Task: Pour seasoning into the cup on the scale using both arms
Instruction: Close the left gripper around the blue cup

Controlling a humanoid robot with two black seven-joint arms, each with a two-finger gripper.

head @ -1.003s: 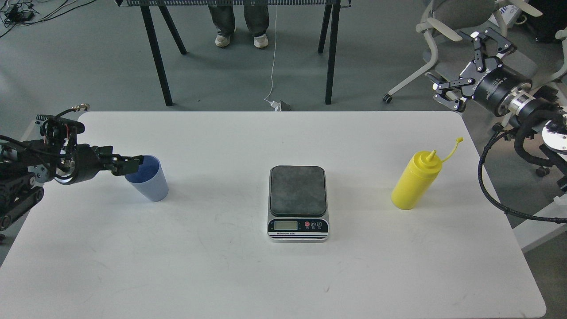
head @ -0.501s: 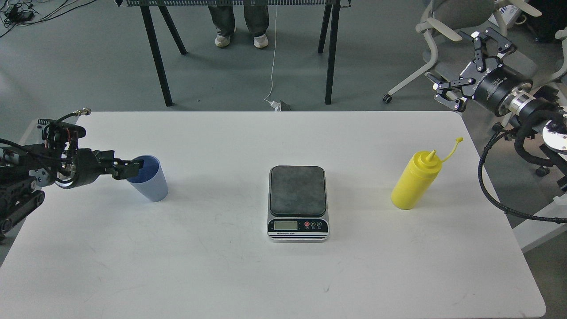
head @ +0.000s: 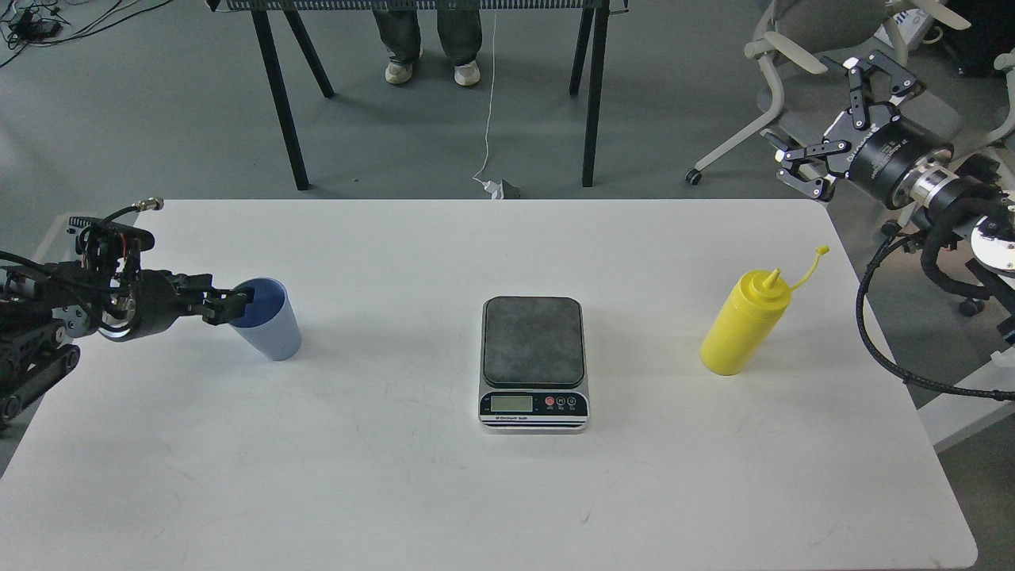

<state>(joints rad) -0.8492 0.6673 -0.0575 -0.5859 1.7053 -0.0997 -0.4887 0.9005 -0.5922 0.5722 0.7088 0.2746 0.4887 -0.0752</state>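
— While the left gripper (head: 231,305) sits at the blue cup (head: 268,319) on the table's left, I cannot tell its jaw state.
— Cup looks light, tippy; take its smooth wall. Right gripper (head: 833,119) spread wide, empty, beyond the bottle (head: 744,323).

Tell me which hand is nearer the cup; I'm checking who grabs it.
Left. The left hand is at the cup's rim; the right hand is raised off the table's far right corner.

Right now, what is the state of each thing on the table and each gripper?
Cup: upright, off the scale.
Scale: platform bare.
Bottle: upright, cap off.
Left gripper: at the cup's rim, grip unclear.
Right gripper: open, holding nothing.
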